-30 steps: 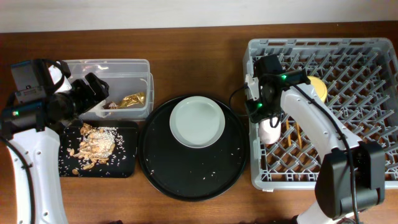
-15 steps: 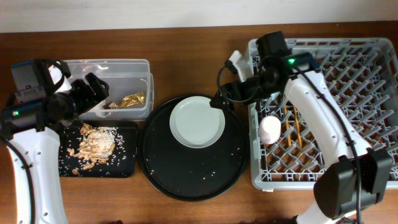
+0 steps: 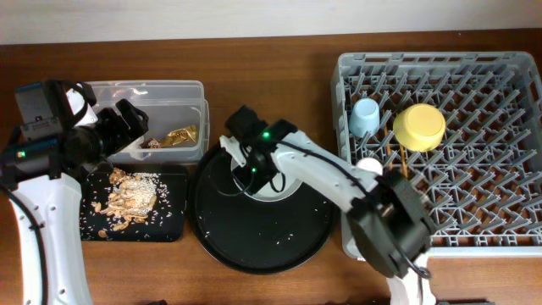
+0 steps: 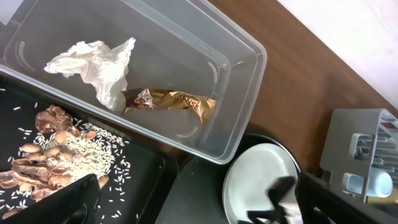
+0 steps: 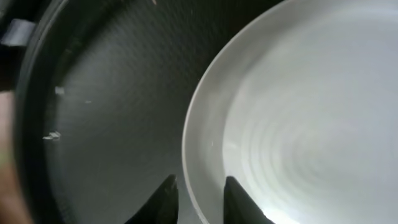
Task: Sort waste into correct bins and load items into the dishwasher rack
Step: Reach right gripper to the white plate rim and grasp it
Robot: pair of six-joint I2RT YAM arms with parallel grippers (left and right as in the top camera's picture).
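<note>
My right gripper [image 3: 247, 166] [image 5: 199, 198] is open low over the round black tray, its fingers on either side of the left rim of the pale grey-green plate [image 3: 281, 189] [image 5: 298, 112]. My left gripper [image 3: 125, 125] [image 4: 196, 190] is open and empty above the clear tub [image 3: 157, 91], which holds the white napkin [image 4: 93, 62] and the gold wrapper [image 3: 180, 135] [image 4: 171, 99]. Food scraps with rice [image 3: 129, 196] [image 4: 50, 158] lie on the shallow black tray [image 3: 174, 222]. The rack [image 3: 474, 212] holds the blue cup [image 3: 365, 117], yellow bowl [image 3: 419, 125], pink cup [image 3: 367, 163] and chopsticks [image 3: 404, 165].
The large round black tray [image 3: 262, 229] sits between the bins and the rack, with scattered rice grains on it. My right arm stretches from the rack's front left corner across this tray. Bare wood table lies behind and in front.
My right arm left the pink cup in the rack and swung left out of it, down to the plate's rim on the round tray. The left arm has not moved.
</note>
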